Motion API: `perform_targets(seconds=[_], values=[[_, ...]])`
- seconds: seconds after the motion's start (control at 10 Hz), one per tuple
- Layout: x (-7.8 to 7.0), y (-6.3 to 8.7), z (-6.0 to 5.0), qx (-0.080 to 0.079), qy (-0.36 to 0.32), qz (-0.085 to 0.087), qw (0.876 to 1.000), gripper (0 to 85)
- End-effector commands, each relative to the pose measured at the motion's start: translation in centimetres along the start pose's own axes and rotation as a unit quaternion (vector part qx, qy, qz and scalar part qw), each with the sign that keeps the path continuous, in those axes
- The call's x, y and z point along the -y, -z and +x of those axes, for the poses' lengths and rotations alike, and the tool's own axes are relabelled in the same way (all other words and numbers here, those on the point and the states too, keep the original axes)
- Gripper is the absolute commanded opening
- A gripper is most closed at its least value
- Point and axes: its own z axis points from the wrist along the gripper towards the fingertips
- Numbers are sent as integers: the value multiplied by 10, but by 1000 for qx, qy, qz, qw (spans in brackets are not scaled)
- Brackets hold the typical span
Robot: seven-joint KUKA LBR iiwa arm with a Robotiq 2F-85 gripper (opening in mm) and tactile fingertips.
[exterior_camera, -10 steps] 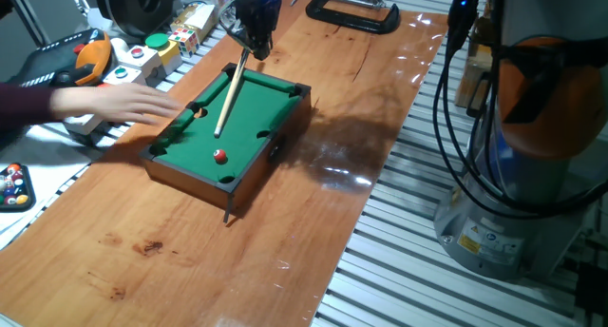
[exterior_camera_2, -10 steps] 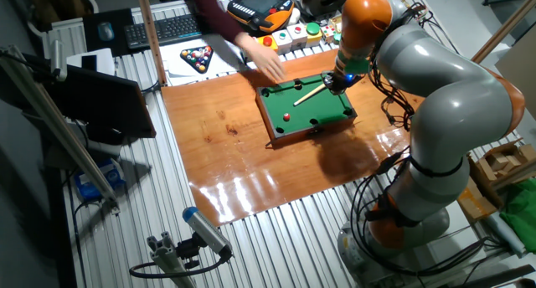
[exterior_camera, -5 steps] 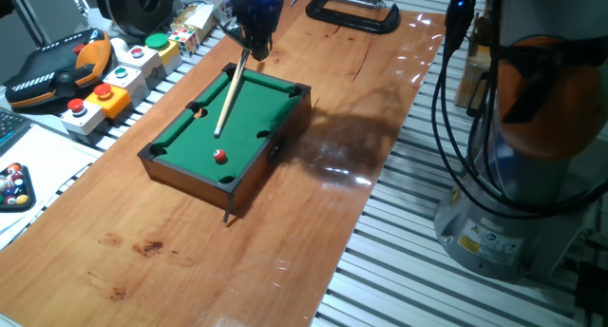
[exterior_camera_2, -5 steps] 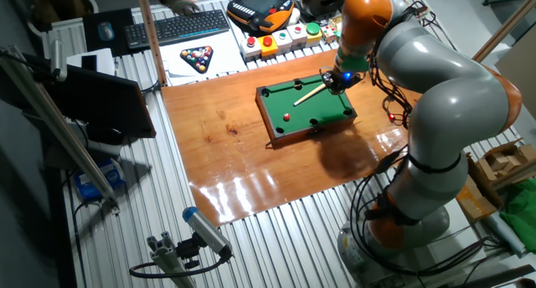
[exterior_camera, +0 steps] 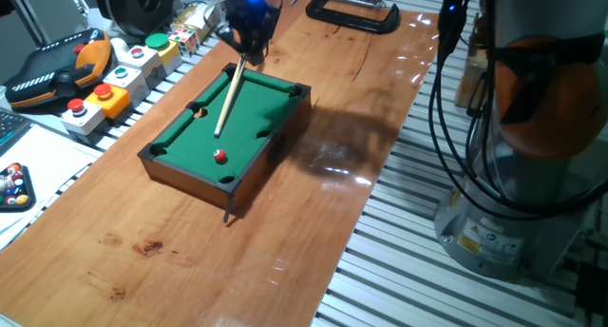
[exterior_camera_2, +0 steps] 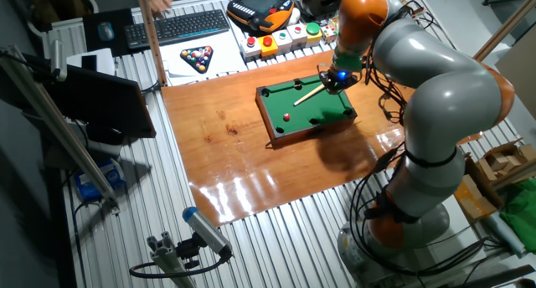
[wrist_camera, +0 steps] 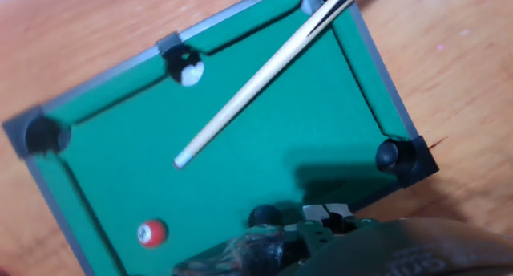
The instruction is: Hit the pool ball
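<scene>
At the far left of one fixed view a rack (exterior_camera: 14, 185) of coloured balls lies on white paper beside a keyboard edge. Next to it sit an orange-and-black pendant (exterior_camera: 52, 63) and a row of button boxes (exterior_camera: 114, 85). They stand on a slatted metal bench (exterior_camera: 456, 279) that carries a glossy wooden board (exterior_camera: 190, 260) with pale reflections.

On the board stands the small pool table (exterior_camera: 228, 127), green felt in a dark wooden frame with black corner pockets. The ball (exterior_camera: 220, 157), red with a white spot, rests on the felt toward the near end, apart from the cushions. A pale cue (exterior_camera: 226, 101) slants over the felt, its tip pointing at the ball but well short of it.

The gripper (exterior_camera: 249, 44) hangs over the far end of the table, shut and empty. A black clamp (exterior_camera: 351, 15) lies on the board beyond it.

To the right stand the arm's grey-and-orange base (exterior_camera: 532, 127) and black cables (exterior_camera: 456, 99).

In the other fixed view, a monitor (exterior_camera_2: 100, 104) stands left of the board.
</scene>
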Motion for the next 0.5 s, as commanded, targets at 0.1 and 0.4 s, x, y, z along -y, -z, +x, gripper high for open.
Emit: perform_targets(seconds=[0.1, 0.4], values=[[-4, -6, -4, -12, -57, -9, 998, 7], [-6, -18, -12, -34, -103, -33, 994, 7]])
